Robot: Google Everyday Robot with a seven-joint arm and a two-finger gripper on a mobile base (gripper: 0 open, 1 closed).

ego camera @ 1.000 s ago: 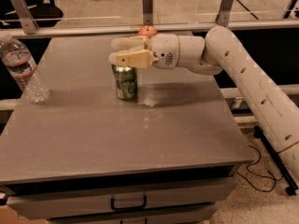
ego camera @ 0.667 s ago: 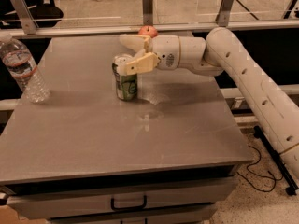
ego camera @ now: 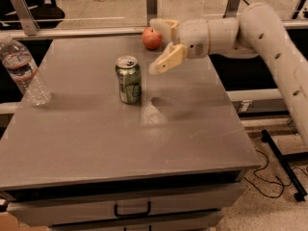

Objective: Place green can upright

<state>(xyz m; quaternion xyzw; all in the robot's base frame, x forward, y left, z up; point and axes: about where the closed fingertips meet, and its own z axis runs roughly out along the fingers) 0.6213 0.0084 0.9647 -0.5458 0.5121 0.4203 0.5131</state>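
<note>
The green can (ego camera: 129,80) stands upright on the grey table (ego camera: 120,138), left of centre toward the back, its silver top and pull tab facing up. My gripper (ego camera: 155,47) is open and empty. It hangs above the table just right of the can and apart from it, one finger pointing down-left, the other up near the apple.
A red apple (ego camera: 152,38) lies at the table's back edge behind the gripper. A clear plastic water bottle (ego camera: 23,71) stands at the left edge. A drawer with a handle (ego camera: 132,209) is below the table front. Cables lie on the floor at right.
The gripper has let go of the can and drawn back to the right and up. The can stays standing upright in its place.
</note>
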